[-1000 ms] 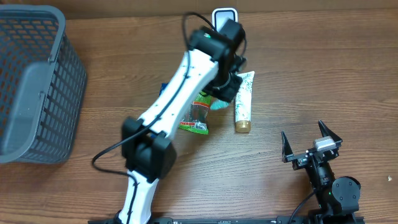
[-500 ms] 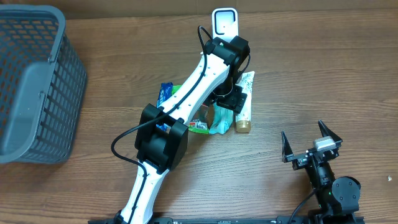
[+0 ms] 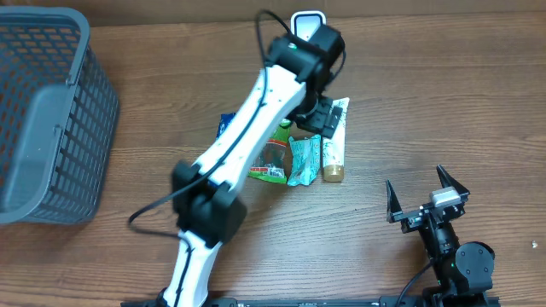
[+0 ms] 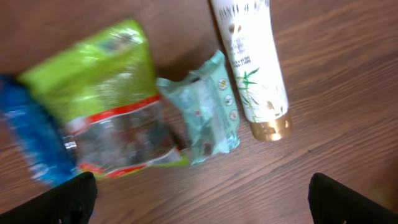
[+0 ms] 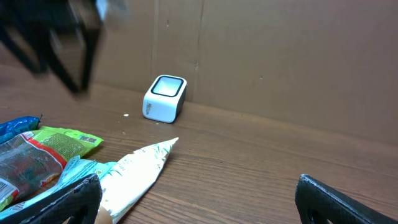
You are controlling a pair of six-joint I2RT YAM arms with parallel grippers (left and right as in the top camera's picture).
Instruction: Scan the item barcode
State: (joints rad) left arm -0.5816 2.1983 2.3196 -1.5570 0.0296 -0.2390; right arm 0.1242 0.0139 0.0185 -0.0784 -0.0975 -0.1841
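Overhead view. The mesh basket (image 3: 51,111) is cut off at the left edge. The left arm (image 3: 256,111) hides most of the blue packet (image 3: 225,126) and half of the scanner (image 3: 304,17). The teal wipes pack (image 3: 304,159) lies on the table between the green snack bag (image 3: 271,160) and the tube (image 3: 334,141). A second ago it was not there. The left gripper (image 3: 320,119), lower half a second ago, is spread wide and empty. The right gripper (image 3: 426,194) is unchanged, wide and empty.

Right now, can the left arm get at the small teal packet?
Probably yes. The left gripper hangs over the teal packet, jaws open, and nothing covers it; the tube and the green bag only lie beside it.
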